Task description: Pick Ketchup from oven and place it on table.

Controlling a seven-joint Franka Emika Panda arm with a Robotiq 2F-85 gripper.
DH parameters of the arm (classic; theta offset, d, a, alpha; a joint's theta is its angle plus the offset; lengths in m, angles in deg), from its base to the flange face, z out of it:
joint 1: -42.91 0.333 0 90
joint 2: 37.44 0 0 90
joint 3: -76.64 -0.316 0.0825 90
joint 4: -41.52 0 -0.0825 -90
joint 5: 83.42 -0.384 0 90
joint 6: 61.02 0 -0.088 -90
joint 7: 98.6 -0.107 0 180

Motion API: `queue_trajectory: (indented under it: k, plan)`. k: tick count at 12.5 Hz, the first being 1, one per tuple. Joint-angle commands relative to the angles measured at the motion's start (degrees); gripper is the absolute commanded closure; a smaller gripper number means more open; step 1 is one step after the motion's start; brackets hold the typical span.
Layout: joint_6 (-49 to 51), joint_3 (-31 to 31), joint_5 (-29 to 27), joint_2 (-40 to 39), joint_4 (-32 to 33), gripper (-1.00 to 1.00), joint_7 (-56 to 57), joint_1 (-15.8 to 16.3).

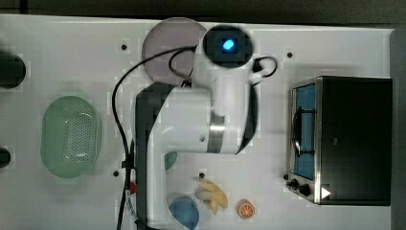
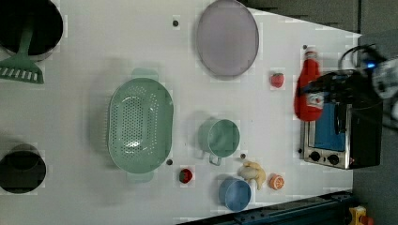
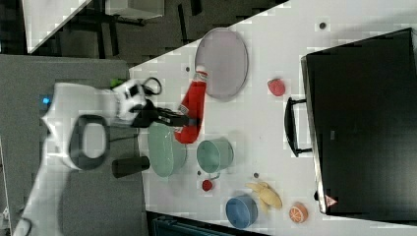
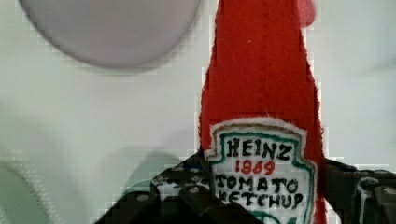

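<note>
In the left view, left to right, there is one green colander [image 2: 140, 123], one green cup [image 2: 220, 137], one blue bowl [image 2: 234, 193], one purple plate [image 2: 227, 36], two strawberries, one ketchup [image 2: 308, 89] and one oven [image 2: 340, 126]. Bare table [image 2: 84, 42] spreads between the colander and the plate. The gripper [image 3: 189, 120] reaches almost straight down from the arm, its fingers [image 4: 187, 186] pinching the ketchup's labelled body, held above the table left of the oven.

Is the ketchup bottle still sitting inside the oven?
No. In the wrist view the ketchup bottle is clamped in the end effector, and in the left view it hangs outside the oven, whose door is shut.
</note>
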Motion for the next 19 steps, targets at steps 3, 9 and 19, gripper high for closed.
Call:
queue_trajectory:
  k: [3, 9, 19]
  plan:
    - [-12.1, 0.8, -0.1, -0.2, 8.8, -0.29, -6.6, 0.6]
    - [-31.0, 1.9, -0.1, -5.3, 21.6, -0.29, -6.6, 0.2]
    - [-33.8, 3.9, -0.2, -1.1, 20.1, -1.0, -15.5, 0.1]
